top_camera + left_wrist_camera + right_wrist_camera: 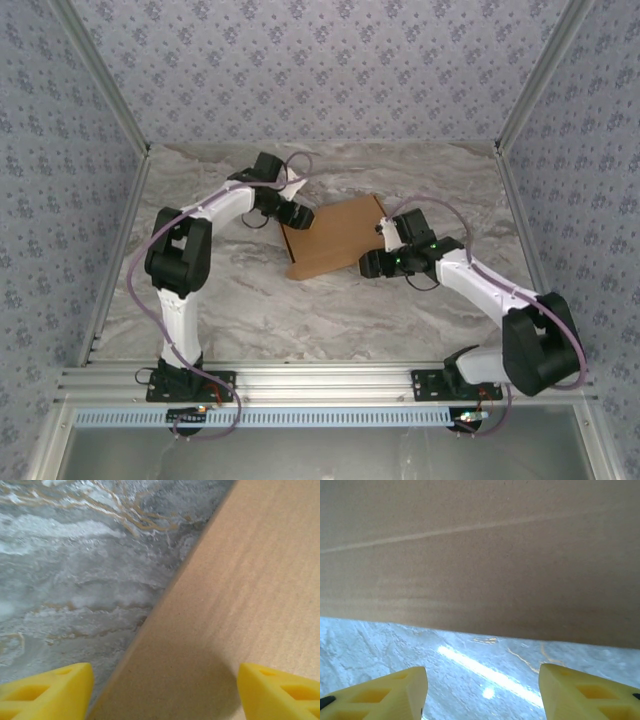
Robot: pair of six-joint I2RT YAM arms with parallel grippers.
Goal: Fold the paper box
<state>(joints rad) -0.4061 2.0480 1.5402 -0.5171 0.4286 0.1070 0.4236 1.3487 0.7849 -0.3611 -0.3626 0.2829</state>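
Observation:
The paper box (335,238) is a flat brown cardboard piece lying at an angle in the middle of the marble table. My left gripper (296,214) is at the box's left edge. In the left wrist view the left gripper (165,694) is open; one yellow fingertip (50,690) hangs over the table and the other over the cardboard (240,580). My right gripper (374,263) is at the box's near right edge. In the right wrist view the right gripper (482,696) is open with bare table between its fingers, facing the box (480,555), which has a crease line across it.
The marble table (250,300) is walled by patterned panels on the left, the back and the right. An aluminium rail (320,380) runs along the near edge and carries both arm bases.

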